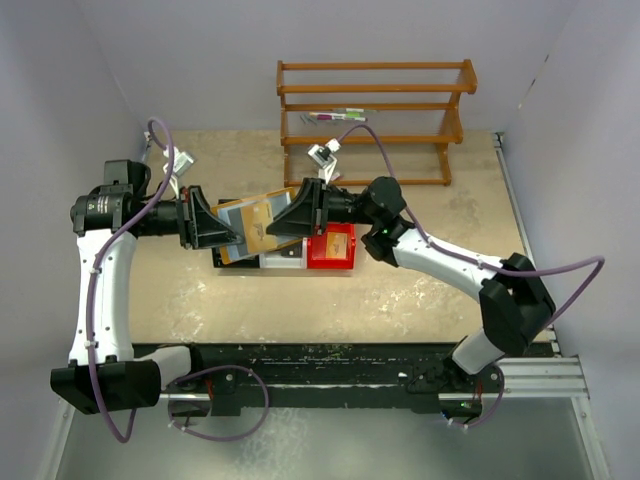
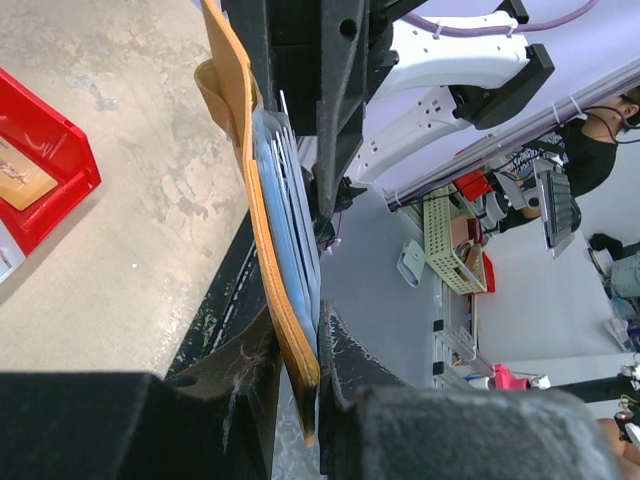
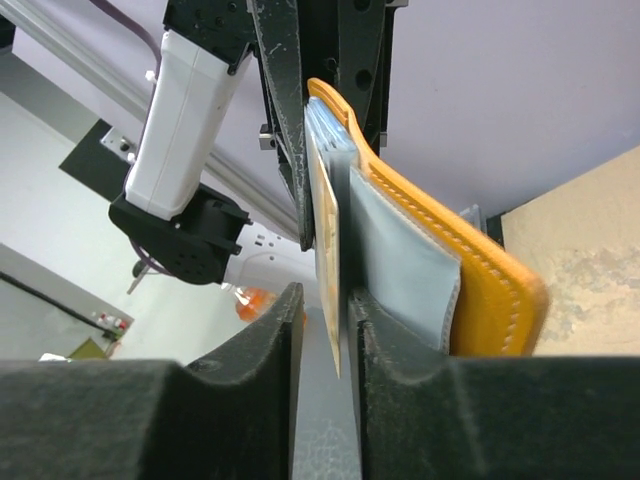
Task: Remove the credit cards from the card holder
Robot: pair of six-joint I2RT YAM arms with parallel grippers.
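Tan card holder [image 1: 262,224] clamped mid-air

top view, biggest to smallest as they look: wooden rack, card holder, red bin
1. wooden rack, clearly the largest.
2-3. card holder, then red bin. The holder is lifted nearer the camera and the bin is partly covered.
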